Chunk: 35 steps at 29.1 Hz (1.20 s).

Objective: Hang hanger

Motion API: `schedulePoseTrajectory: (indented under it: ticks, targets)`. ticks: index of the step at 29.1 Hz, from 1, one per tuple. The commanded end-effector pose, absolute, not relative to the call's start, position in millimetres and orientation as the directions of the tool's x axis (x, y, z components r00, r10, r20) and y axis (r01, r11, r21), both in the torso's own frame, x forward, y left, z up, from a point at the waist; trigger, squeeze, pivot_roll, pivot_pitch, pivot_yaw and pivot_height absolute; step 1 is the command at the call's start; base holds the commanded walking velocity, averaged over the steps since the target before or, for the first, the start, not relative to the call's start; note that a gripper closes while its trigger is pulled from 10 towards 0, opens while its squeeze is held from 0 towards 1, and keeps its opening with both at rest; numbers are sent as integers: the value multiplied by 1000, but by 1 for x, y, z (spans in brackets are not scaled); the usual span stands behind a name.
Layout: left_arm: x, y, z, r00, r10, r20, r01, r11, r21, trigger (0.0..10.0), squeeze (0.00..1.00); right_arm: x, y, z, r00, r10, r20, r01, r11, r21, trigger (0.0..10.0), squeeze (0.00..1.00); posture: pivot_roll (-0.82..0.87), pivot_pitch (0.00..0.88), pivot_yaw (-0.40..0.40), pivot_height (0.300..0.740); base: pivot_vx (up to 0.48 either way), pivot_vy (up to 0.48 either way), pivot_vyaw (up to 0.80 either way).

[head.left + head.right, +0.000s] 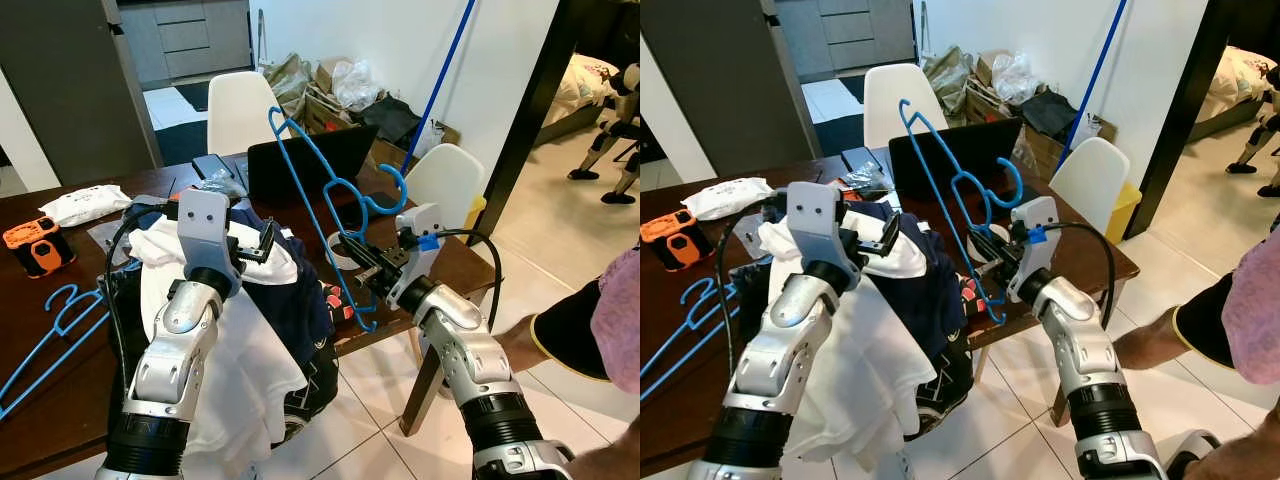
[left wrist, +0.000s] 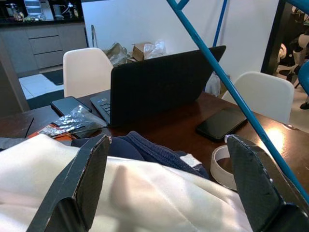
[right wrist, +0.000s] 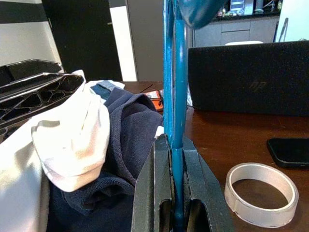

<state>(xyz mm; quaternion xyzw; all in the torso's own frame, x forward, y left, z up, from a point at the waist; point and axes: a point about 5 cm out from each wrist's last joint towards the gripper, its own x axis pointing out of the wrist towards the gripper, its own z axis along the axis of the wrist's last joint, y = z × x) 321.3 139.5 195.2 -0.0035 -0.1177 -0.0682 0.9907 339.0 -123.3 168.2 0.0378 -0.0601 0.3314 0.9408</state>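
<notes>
While left fingers (image 2: 82,188) gape over clothes (image 1: 250,350), right fingers (image 3: 193,188) clamp hanger (image 1: 320,190).

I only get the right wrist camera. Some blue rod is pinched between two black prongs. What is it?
Observer: A blue hanger, tilted above the table. The right claw is shut on its shoulder.
Operator: Is it the only one?
Observer: No, a second hanger lies flat at the table's left side.
Operator: And the other claw?
Observer: The left claw is open, just above a white garment.
</notes>
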Motion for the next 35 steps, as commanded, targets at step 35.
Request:
schedulePoseTrajectory:
  ticks: [35]
  targets:
    - [319,134,196,948,-206,244,210,978,11,10000,0,338,-118,184,747,622,236,-652,754,80,10000,0,22,0,34,740,0,0,73]
